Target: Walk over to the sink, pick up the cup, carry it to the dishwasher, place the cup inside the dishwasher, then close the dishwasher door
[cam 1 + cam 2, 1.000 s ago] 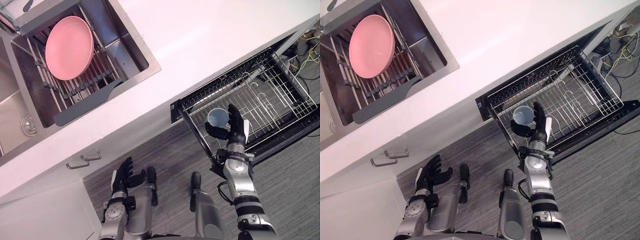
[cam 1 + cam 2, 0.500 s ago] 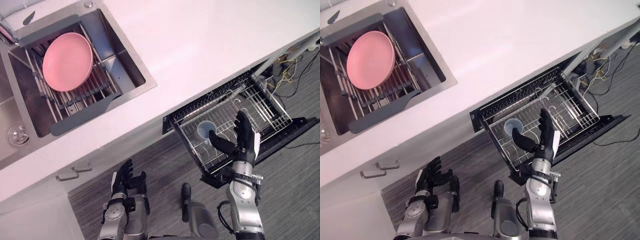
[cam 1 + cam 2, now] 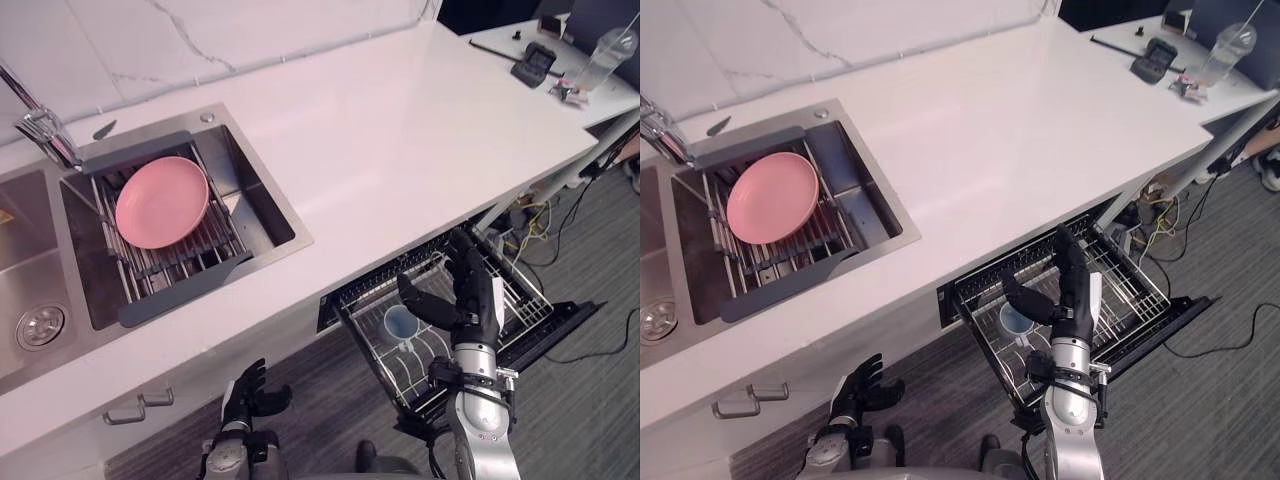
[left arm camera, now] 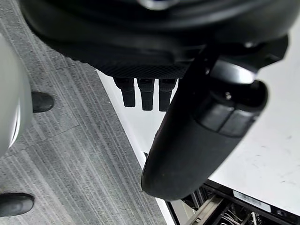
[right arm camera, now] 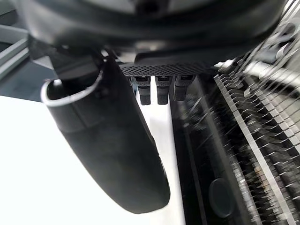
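A light blue cup (image 3: 400, 322) stands mouth up in the left part of the pulled-out wire dishwasher rack (image 3: 520, 300), also seen as the cup (image 3: 1016, 318). My right hand (image 3: 472, 298) hovers over the rack just right of the cup, open, with straight fingers and the thumb spread towards the cup without touching it. In the right wrist view its thumb (image 5: 117, 140) stands clear of the rack wires (image 5: 262, 140). The dishwasher door (image 3: 565, 322) stands upright at the rack's outer edge. My left hand (image 3: 250, 388) hangs low by the cabinet front, open and holding nothing.
A pink plate (image 3: 162, 202) rests on a drainer in the steel sink (image 3: 270, 215), with a faucet (image 3: 40, 130) at the left. A white table beyond the counter's far end carries a clear plastic cup and a dark device (image 3: 540, 62). Cables (image 3: 560, 210) lie on the floor to the right.
My right hand has lifted away from the cup, which still sits in the rack. The whole view has shifted as the camera moved back.
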Tool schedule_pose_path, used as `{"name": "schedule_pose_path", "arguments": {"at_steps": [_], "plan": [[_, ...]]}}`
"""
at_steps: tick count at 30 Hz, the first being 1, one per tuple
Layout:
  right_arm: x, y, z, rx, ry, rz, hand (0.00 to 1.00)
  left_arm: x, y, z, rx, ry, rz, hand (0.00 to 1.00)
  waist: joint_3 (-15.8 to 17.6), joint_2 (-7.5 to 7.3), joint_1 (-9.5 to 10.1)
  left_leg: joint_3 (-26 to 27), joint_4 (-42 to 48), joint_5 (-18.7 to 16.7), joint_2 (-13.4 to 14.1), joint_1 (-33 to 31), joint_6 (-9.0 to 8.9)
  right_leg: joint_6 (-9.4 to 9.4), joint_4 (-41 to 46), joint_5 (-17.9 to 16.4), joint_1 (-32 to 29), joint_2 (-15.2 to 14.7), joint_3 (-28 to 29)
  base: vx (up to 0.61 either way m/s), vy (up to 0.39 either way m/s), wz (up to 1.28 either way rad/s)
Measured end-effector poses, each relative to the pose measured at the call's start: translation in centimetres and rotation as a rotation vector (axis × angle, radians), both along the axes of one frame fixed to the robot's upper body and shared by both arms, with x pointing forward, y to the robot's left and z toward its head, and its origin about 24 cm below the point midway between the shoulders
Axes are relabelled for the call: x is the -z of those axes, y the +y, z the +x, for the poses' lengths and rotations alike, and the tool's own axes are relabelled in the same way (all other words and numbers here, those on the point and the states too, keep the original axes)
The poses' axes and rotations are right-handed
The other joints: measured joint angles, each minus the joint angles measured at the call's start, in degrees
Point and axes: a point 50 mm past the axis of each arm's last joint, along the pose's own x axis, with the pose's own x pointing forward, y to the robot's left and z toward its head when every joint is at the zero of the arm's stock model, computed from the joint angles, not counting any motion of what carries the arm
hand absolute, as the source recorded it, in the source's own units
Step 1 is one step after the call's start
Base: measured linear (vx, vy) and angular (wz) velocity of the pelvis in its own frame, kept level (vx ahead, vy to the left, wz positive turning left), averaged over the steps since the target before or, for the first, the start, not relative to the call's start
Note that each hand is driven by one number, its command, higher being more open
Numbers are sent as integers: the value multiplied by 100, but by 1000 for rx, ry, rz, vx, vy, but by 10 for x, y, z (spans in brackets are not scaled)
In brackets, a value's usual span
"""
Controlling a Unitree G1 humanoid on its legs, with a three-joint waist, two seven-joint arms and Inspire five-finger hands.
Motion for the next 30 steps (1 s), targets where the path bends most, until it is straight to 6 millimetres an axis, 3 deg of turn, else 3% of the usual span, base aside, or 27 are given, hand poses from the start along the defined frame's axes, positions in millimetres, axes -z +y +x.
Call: {"name": "schedule_pose_path", "arguments": {"at_steps": [4, 10, 17, 18, 19, 21, 24, 27, 28, 30], "plan": [[-1, 2, 0, -22, -15, -6, 90, 7, 3, -8, 3, 44, 9, 90, -208, 42, -36, -168, -156, 4, -36, 114, -4, 0, -64, 0, 146, 7, -162, 2, -3, 16], [-2, 1, 0, -34, -18, -24, 90, 8, 6, -10, 4, 50, 17, 90, -232, 78, -50, -631, -149, 42, -162, -27, 7, 0, -113, -1, 261, -51, -560, -49, -4, 39], [-8, 6, 1, -57, -47, -36, 90, 9, 11, -13, 4, 62, 31, 90, -243, 108, 25, -1205, -174, 436, -358, -518, 11, -4, -190, -4, 274, -132, -1277, -86, -17, 56], [-14, 5, 2, -44, -72, -38, 90, 9, 10, -11, 9, 60, 33, 90, -241, 110, 2, -964, -249, 563, -346, -634, 109, -10, -203, -8, 275, -206, -1519, -156, 0, 106], [-18, 4, 4, -32, -93, -40, 90, 9, 9, -11, 13, 60, 35, 90, -266, 151, -39, -441, -382, 440, -292, -652, 357, -9, -230, -7, 274, -218, -1725, -122, 19, 101], [-29, -2, 13, -2, -145, -62, 90, 8, 8, -8, 28, 57, 39, 90, -261, 167, -56, 760, -136, 417, 50, -762, 358, 12, -275, -19, 277, -283, -1964, -64, 12, 79], [-34, -6, 18, 13, -169, -100, 90, 9, 9, -11, 41, 65, 52, 90, -257, 165, -31, 830, -329, 542, -63, -653, 286, 37, -252, -48, 349, -385, -1873, -36, 90, 36], [-37, -1, 21, -8, -183, -122, 90, 12, 14, -19, 46, 92, 69, 90, -250, 138, -32, 880, -397, 523, -296, -560, 379, 86, -68, -219, 292, -628, -1726, -5, 157, 2], [-37, -1, 21, -7, -181, -122, 90, 12, 17, -19, 40, 97, 74, 90, -204, 58, -31, 910, -299, 457, -430, -563, 446, 88, 252, -420, 158, -831, -1708, 39, 222, 6], [-33, -1, 23, -8, -164, -128, 90, 11, 18, -19, 45, 96, 79, 90, -181, 23, -48, 900, 2, 159, -535, -553, 532, -199, 946, -735, 49, -1064, -1640, 105, 189, 5]]}}
